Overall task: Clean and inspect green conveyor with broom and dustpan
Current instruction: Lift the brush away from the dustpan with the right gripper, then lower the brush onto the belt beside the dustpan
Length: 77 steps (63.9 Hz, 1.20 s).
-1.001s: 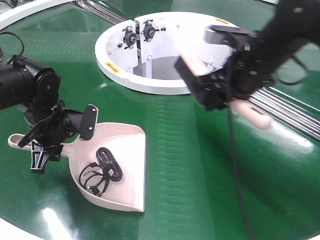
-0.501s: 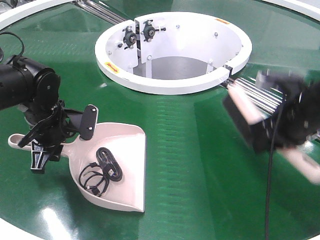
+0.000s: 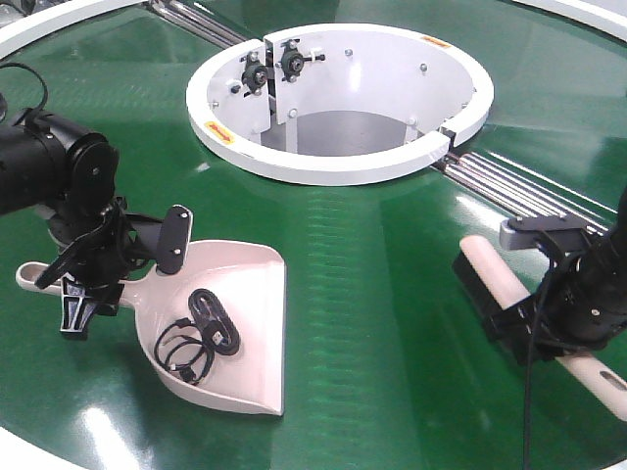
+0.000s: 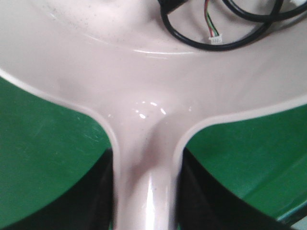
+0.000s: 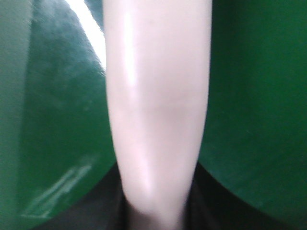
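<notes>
Pale pink-beige plastic broom (image 3: 487,264) with black bristles: handle tip cut off at frame edge, right wrist view blurred, belt contact unclear. The right gripper (image 3: 563,328) reaches in low, clamped on its handle, bristles ahead over the glossy dark-green conveyor (image 3: 372,294). The left gripper (image 3: 93,282) pinches the handle of the pale scoop-shaped dustpan (image 3: 250,323); coiled black cable (image 3: 201,333) in the scoop beyond.

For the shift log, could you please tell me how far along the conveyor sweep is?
Done: a black cable lies in the dustpan, resting on the green conveyor. In hand: the left gripper grips the dustpan's handle; the right gripper holds the broom low at the belt's right. Remaining: probably lifting the dustpan away; no other debris shows.
</notes>
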Available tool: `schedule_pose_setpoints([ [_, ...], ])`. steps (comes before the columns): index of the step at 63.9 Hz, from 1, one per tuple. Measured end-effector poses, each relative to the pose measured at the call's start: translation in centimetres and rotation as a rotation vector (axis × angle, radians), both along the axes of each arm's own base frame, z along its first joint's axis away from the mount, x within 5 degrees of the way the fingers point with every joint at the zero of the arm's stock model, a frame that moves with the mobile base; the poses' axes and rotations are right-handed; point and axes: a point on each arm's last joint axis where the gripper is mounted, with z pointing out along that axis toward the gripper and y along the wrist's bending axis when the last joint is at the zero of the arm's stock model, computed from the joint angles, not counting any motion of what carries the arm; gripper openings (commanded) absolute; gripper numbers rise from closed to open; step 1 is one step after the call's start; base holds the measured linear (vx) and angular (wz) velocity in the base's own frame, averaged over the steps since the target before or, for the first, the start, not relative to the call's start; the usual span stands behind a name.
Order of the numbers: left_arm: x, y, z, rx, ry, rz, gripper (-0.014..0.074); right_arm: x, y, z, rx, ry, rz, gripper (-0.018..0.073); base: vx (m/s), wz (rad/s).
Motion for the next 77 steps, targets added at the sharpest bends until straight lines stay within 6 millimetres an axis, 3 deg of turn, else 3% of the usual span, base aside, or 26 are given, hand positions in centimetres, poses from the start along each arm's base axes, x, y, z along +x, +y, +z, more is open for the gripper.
schedule_pose_setpoints([
  [32, 0.1, -0.2, 0.0, -0.018, -0.01, 0.003, 0.0004, 0.0, -0.1, -1.5, -0.022, 0.073, -0.003, 0.0052, 0.0, 0.0],
  [49, 0.0, -0.3, -0.1, -0.04, -0.004, 0.026, 0.0052, 0.1, -0.1, -2.1, -0.024, 0.097, -0.003, 0.0191, 0.0, 0.0],
  [61, 0.1, -0.4, -0.1, -0.044, -0.007, 0.027, 0.0183, 0.2, -0.1, -2.1, -0.025, 0.095, -0.003, 0.0363, 0.0, 0.0],
  [77, 0.1, -0.6, -0.1, -0.071, -0.014, 0.052, 0.0462, 0.2, -0.1, -2.1, -0.024, 0.094, -0.003, 0.0533, 0.0, 0.0],
])
